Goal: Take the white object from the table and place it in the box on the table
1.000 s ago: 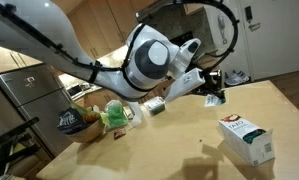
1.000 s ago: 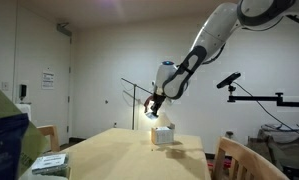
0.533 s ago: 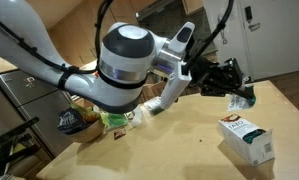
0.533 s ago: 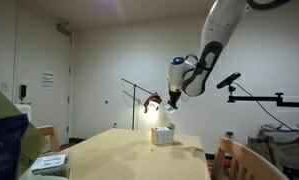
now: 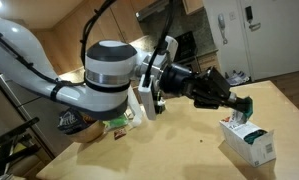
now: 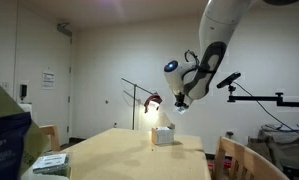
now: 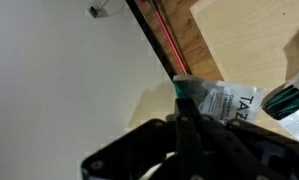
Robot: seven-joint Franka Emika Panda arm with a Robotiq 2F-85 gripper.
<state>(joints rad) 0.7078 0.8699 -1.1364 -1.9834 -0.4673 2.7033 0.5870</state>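
Setting: a wooden tabletop [image 5: 189,140] in a room with pale walls, seen by two outside cameras and one on the wrist.
Left edge: in an exterior view, a wooden bowl [image 5: 72,123] sits by the tabletop's left edge. A green item [image 5: 115,117] lies just beside it, too blurred to name.
Arm: a bulky white robot arm [image 5: 109,75] reaches in from the left, above the tabletop.
Gripper: the black gripper [image 5: 232,100] at the arm's tip is clenched tight on the white packet, up in the air toward the right side of the tabletop.
White packet: the white packet [image 5: 243,106] is small and flat with a green-teal patch. It is pinched in the gripper and hangs over the carton's end nearest the arm, not touching carton or tabletop.
Carton: the white carton [image 5: 247,140] with green print lies flat on the tabletop, at the right of this picture.
Wrist view: the dark fingers [image 7: 179,135] meet on one edge of the packet [image 7: 224,100]. Printed letters show toward its right end and the green patch at its left end, with bare wood behind.
Wider exterior view, left to right: a blue object [image 6: 4,140] fills the near left corner. The carton [image 6: 163,135] stands toward the far end of the tabletop. The gripper [image 6: 180,104] hangs above it and a little to the right — a clear gap between them. A chair back [image 6: 234,160] stands at the right edge.
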